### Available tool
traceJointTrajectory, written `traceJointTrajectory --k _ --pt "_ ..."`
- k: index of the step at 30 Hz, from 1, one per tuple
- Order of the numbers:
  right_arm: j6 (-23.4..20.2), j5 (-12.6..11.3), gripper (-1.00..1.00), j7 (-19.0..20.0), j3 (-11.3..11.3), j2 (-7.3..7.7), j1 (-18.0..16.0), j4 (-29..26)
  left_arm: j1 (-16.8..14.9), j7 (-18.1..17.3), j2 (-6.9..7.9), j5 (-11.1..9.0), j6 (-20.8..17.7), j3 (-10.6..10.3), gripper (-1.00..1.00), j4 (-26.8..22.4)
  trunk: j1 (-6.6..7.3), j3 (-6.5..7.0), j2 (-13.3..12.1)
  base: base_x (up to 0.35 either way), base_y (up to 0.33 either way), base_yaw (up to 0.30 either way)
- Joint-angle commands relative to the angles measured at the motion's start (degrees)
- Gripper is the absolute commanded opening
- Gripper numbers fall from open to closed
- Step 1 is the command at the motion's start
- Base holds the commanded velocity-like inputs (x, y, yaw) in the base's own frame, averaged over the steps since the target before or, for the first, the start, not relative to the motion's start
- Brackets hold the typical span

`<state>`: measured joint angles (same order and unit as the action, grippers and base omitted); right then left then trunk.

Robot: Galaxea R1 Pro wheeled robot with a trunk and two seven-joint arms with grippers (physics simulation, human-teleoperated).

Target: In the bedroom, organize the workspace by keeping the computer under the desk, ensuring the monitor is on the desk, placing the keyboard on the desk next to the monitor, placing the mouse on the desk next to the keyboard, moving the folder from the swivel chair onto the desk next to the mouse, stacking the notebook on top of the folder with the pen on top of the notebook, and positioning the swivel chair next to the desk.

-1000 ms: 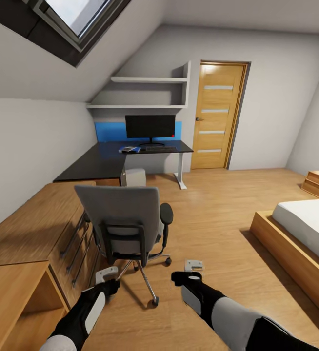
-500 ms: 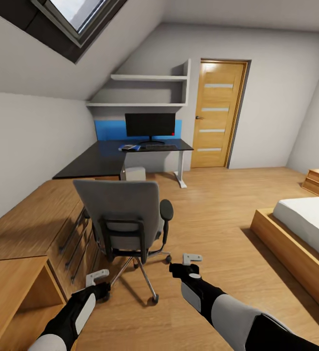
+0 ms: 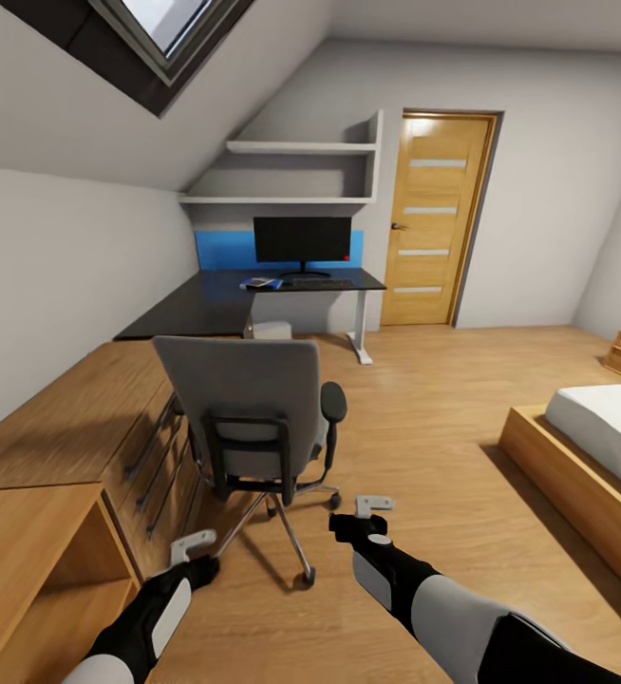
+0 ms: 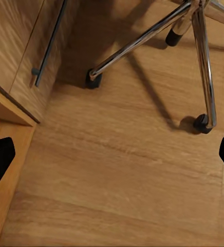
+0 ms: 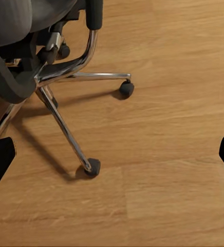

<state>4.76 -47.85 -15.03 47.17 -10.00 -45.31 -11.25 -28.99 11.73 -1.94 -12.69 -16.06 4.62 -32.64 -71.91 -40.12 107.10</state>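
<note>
Head view puts the chair (image 3: 254, 418) right ahead of me with its tall grey upholstered back turned my way, well apart from the tabletop (image 3: 206, 304), so I judge that wheeling it over is the step left. My left claw (image 3: 193, 545) hangs low near its chrome star base, my right claw (image 3: 374, 504) beside the base on the other side; both stand wide, fingers spread and holding nothing, as I read the two wrist views, where dark fingertips (image 4: 0, 159) sit far apart at the edges over bare wood floor (image 5: 168, 154). Low and flanking seems a fair way to catch the frame or push it. The base's thin shiny spokes end in small black casters (image 5: 92, 166), which should roll easily on smooth planks. Far off, on the glossy black top, the monitor (image 3: 302, 239) stands upright with the slim keyboard (image 3: 315, 283) before it and the flat blue folder (image 3: 261, 283) beside that; the grey computer (image 3: 272, 330) sits underneath. A light-wood drawer unit (image 3: 83, 427) runs along my left.
</note>
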Motion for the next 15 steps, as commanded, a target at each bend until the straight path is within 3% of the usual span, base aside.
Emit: traceJointTrajectory --k 1,10,15 --pt "0.2 -0.6 1.00 -0.2 0.5 0.00 0.0 0.0 0.0 0.3 -0.18 -0.6 0.1 0.1 1.00 0.0 -0.22 -0.25 0.4 0.000 0.000 0.194" --pt "0.3 -0.5 1.00 0.1 0.5 0.00 0.0 0.0 0.0 0.5 -0.43 -0.6 0.6 0.1 1.00 0.2 -2.20 -1.90 4.1 0.000 0.000 0.054" --pt "0.4 -0.2 1.00 2.3 0.7 0.00 0.7 0.0 0.0 0.5 -0.43 -0.6 0.7 0.1 1.00 0.2 -3.29 -2.80 6.1 0.000 0.000 0.002"
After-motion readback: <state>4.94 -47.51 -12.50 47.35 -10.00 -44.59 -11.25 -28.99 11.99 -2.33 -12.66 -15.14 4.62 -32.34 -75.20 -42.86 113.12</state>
